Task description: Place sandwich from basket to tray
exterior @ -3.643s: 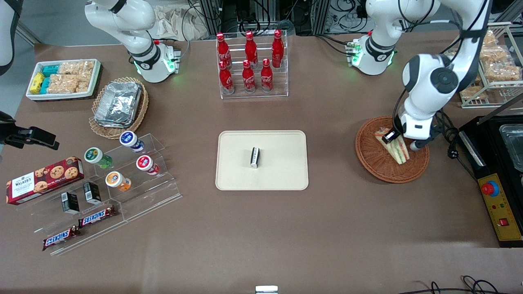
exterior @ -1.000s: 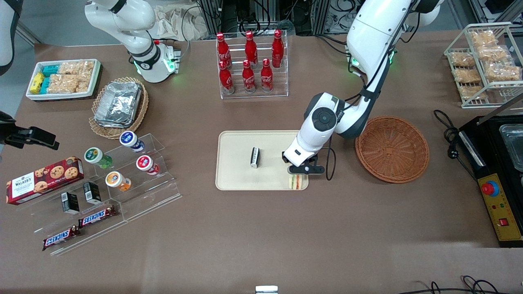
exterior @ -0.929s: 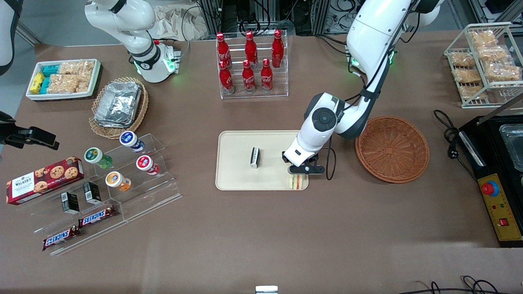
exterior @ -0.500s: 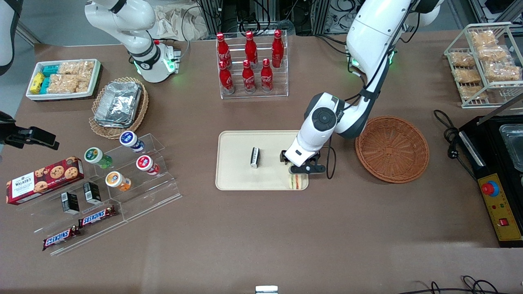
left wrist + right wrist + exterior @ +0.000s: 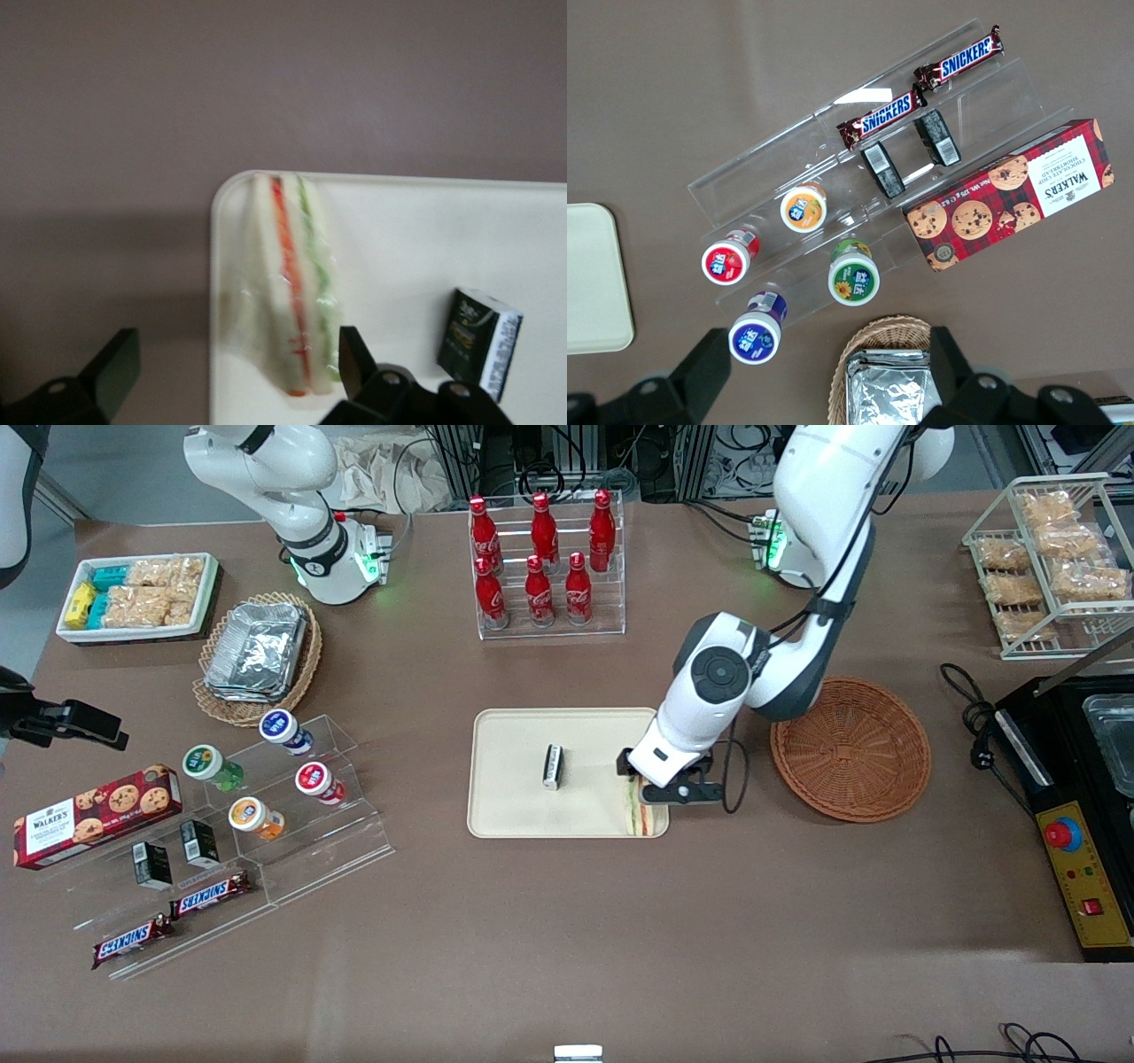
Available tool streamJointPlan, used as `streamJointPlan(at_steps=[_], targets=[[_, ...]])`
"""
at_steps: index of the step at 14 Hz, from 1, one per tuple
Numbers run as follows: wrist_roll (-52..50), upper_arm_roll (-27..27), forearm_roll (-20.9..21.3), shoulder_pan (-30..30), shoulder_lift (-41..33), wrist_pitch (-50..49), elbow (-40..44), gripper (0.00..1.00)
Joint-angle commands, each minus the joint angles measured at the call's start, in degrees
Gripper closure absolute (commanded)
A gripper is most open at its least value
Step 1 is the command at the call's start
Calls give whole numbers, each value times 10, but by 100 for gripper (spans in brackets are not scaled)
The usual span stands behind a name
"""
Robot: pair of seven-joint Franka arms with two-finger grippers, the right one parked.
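1. Here, the triangular wedge sandwich of white bread with red and green filling (image 5: 292, 292) lies on the flat cream-beige rectangular plastic tray (image 5: 514, 815), in the tray's corner nearest the front camera on the working arm's side, close against the rim.
2. The left arm's black two-finger gripper (image 5: 230, 367) hangs just above the sandwich with its fingers spread wide, nothing pinched between them.
3. In the wrist view one dark fingertip (image 5: 354, 359) shows close beside the wedge's green-filled face, and the other fingertip (image 5: 115, 363) stands well off the tray's edge over the bare brown table (image 5: 106, 106); the sandwich sits in the gap, nearer the first finger.
4. A small black packet with white print (image 5: 479, 341) lies flat on the tray, outside the fingers' gap, past the finger that is over the tray.
5. The round reddish-brown woven wicker basket (image 5: 850, 748) stands on the table apart from the tray, toward the working arm's end, with no sandwich in it.
6. In the front view the gripper (image 5: 660, 790) covers part of the sandwich (image 5: 636, 815), and the white forearm slants up from it above the table between tray and basket.
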Motion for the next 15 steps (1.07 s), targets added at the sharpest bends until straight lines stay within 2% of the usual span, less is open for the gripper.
streamJointPlan(at_steps=[1, 6, 11, 15], targets=[[64, 34, 20, 7, -40, -107, 49, 1], [173, 95, 21, 31, -106, -283, 132, 1], [198, 147, 23, 37, -178, -344, 135, 1], [230, 184, 40, 37, -232, -387, 135, 1]])
